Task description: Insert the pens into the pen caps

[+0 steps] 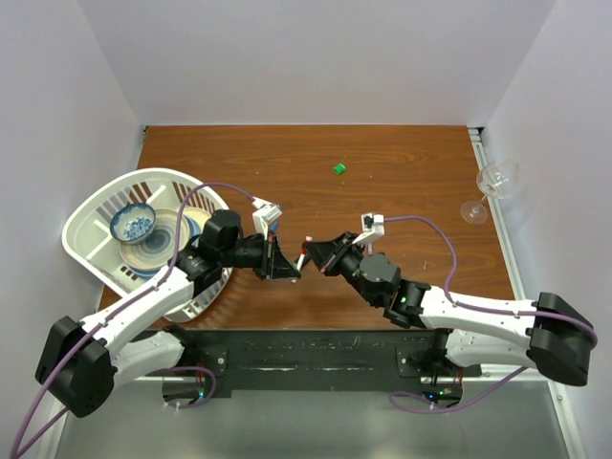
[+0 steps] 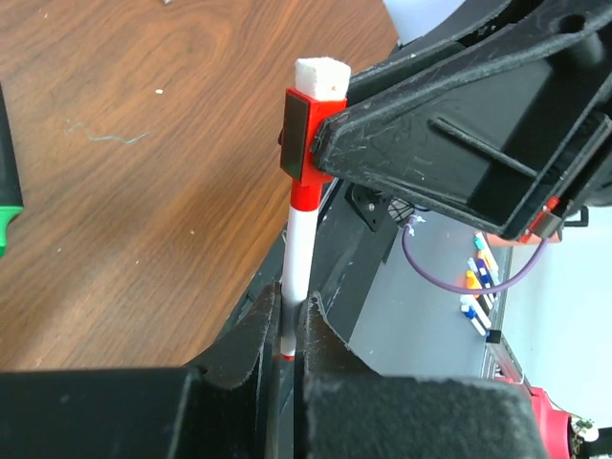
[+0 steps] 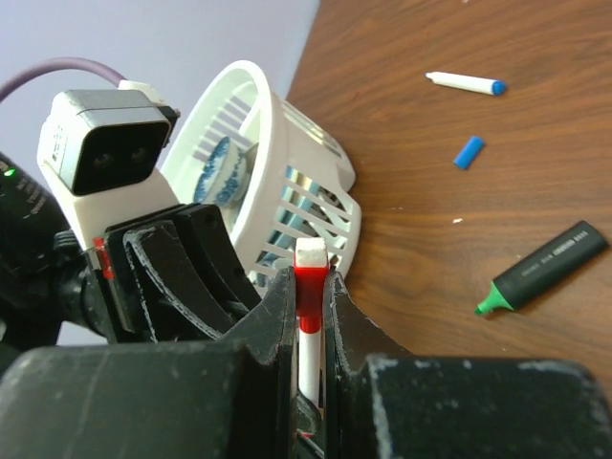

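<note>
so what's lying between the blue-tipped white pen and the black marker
Just the blue cap, lying loose by itself; the right wrist view shows it.

Thin white pen (image 2: 298, 251) in red cap (image 2: 306, 191) — seemingly seated.

Bright, even overhead light, with soft faint shadows beneath the arms (image 1: 143, 320) on the table (image 1: 402, 153). In both wrist views the near fingers (image 2: 229, 382) are blurred, the wood beyond sharper

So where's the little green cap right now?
In the top view, the green cap lies alone on the wooden table, near the middle of its far side.
</note>
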